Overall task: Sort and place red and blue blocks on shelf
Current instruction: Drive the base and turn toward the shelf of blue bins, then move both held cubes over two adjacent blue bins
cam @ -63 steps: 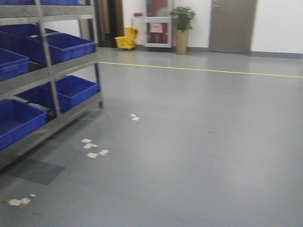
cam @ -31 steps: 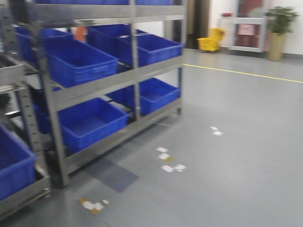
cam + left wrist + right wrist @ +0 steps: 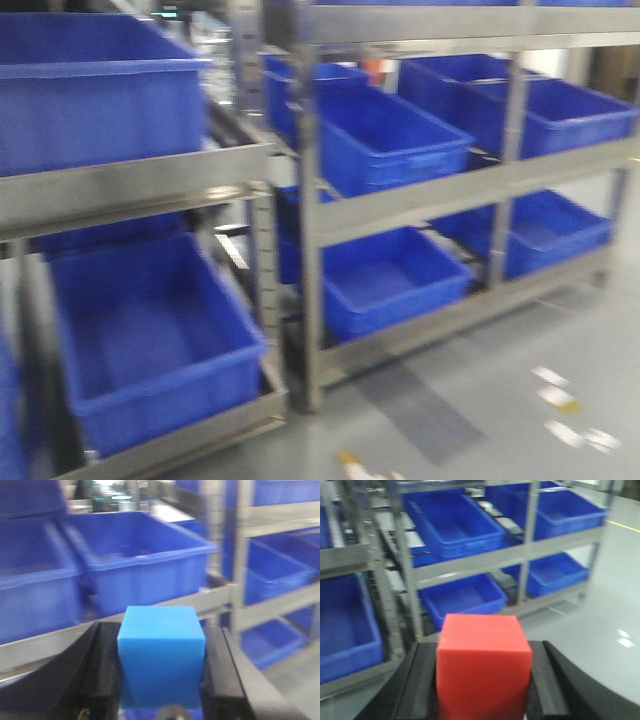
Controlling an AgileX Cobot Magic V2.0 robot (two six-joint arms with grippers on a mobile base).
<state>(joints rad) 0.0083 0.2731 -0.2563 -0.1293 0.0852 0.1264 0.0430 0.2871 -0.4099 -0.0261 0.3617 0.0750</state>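
A tiered stainless-steel shelf rack (image 3: 400,205) fills the front view, with large blue plastic bins (image 3: 390,140) on its tiers. Low centre in the wrist views, the left gripper (image 3: 160,645) holds the small blue cube (image 3: 162,660) and the right gripper (image 3: 481,650) the small red cube (image 3: 482,670), with the rack behind.

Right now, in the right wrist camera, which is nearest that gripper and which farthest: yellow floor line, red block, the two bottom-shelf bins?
1. red block, clamped in the right gripper.
2. centre bottom bin, just behind.
3. right bottom bin, further along.
4. yellow floor line, top right.
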